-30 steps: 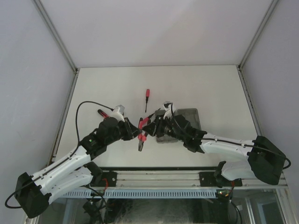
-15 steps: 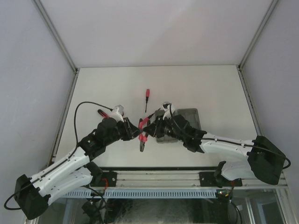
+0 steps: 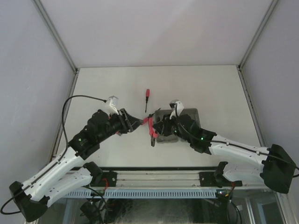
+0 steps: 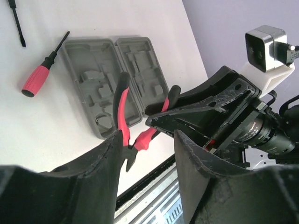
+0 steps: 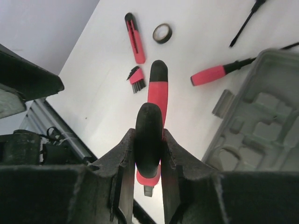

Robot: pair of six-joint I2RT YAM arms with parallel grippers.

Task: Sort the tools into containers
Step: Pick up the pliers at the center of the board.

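R gripper (image 5: 148, 140) clamps the pliers (image 5: 156, 88) by a handle; L gripper (image 3: 132, 123) gapes empty. We should lower them flat into the grey tray (image 5: 261, 121), clear of its rim.

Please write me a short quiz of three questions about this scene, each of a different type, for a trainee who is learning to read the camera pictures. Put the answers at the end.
1. True or false: the left gripper is open and does not grip the pliers.
2. Where does the dark ring lie? A: inside the grey case. B: on the bare table. C: hanging on the pliers.
3. Fill in the missing word: the right gripper is shut on one ____ of the pliers.

Key: 1 true; 2 B; 3 handle.
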